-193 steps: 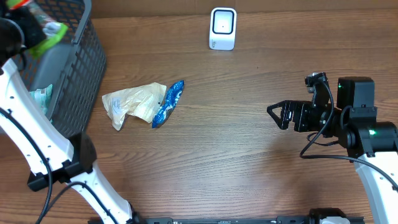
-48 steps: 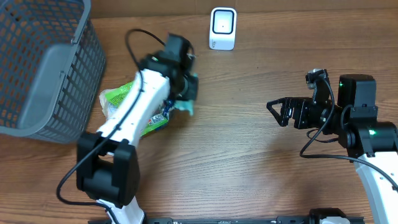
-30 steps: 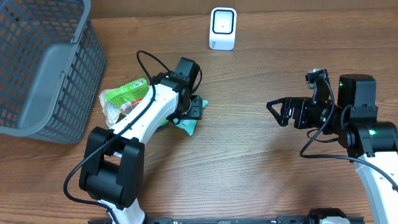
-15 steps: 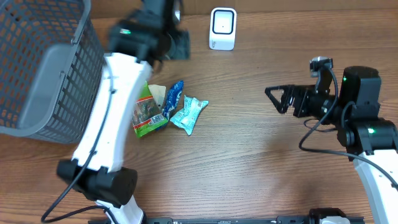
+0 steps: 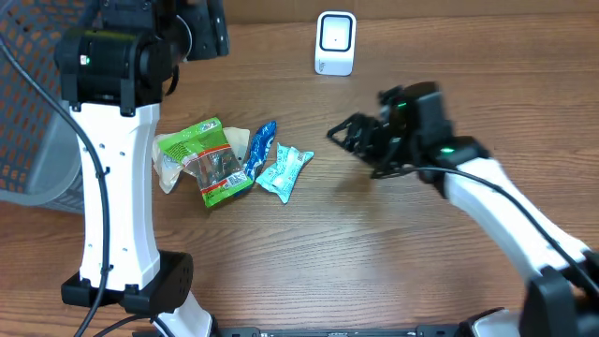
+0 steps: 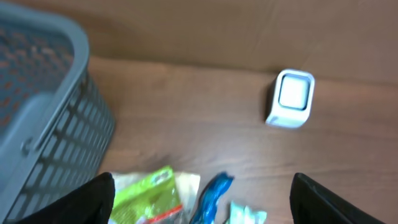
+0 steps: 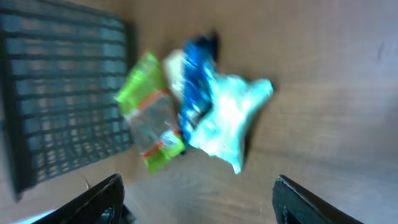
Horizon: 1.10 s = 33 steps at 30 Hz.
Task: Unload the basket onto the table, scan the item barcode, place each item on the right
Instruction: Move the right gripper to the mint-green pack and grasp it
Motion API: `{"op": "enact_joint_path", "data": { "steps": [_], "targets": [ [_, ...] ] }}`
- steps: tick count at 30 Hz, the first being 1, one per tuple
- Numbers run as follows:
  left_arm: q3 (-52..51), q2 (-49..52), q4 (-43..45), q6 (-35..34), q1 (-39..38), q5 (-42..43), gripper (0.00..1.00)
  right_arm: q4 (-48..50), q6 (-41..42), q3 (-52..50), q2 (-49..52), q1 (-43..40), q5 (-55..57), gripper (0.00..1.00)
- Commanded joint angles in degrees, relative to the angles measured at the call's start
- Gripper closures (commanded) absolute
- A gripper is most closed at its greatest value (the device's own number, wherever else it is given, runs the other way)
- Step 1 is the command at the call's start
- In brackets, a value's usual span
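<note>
Four snack packets lie in a loose cluster on the table point(image 5: 393, 271), left of centre in my overhead view. A cream bag point(image 5: 171, 154) is at the 9 o'clock end and a green packet point(image 5: 211, 170) overlaps it. A blue packet point(image 5: 261, 150) comes next, and a pale teal packet point(image 5: 285, 172) at the 3 o'clock end touches the blue one. All four rest on the wood, free of both pincers. The white scanner point(image 5: 335, 42) stands upright at 12 o'clock near the far edge of the table, well apart from the cluster. The grey mesh basket point(image 5: 37, 150) occupies the 9 to 10 o'clock edge. The left pincer point(image 6: 202, 186) is raised at about 11 o'clock, between basket and scanner. Its wrist camera shows both fingers spread wide with nothing between them, so I read it as released. The right pincer point(image 7: 198, 183) sits at 3 o'clock of the pale teal packet, near it but apart. Its fingers are likewise spread wide and it grips nothing, though the wrist picture is blurred.
</note>
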Motion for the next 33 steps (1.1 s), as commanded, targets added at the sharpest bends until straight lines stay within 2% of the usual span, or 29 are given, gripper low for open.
{"op": "enact_joint_path", "data": {
  "steps": [1, 9, 17, 24, 28, 33],
  "targets": [
    [-1.86, 1.62, -0.98, 1.36, 0.74, -2.29, 0.18, -0.09, 9.84, 1.29, 4.76, 4.87, 4.39, 0.27],
    [-2.86, 3.34, -0.94, 1.31, 0.68, -2.19, 0.17, 4.46, 11.28, 1.29, 13.38, 13.11, 12.44, 0.30],
    [-2.86, 3.52, -1.46, 1.29, 0.68, -1.44, 0.17, 12.11, 11.28, 1.29, 18.43, 16.09, 16.39, 0.36],
    [-2.86, 3.54, -2.16, 1.25, 0.68, 0.31, 0.18, 18.08, 11.37, 1.29, 22.51, 16.57, 16.37, 0.50],
    [-2.86, 3.54, -2.16, 1.25, 0.68, 0.39, 0.18, 18.36, 13.68, 1.29, 23.89, 17.16, 16.20, 0.61],
    [-2.86, 3.54, -2.25, 1.25, 0.66, 0.42, 0.18, 18.18, 13.62, 1.42, 23.67, 17.14, 14.14, 0.80]
  ]
}}
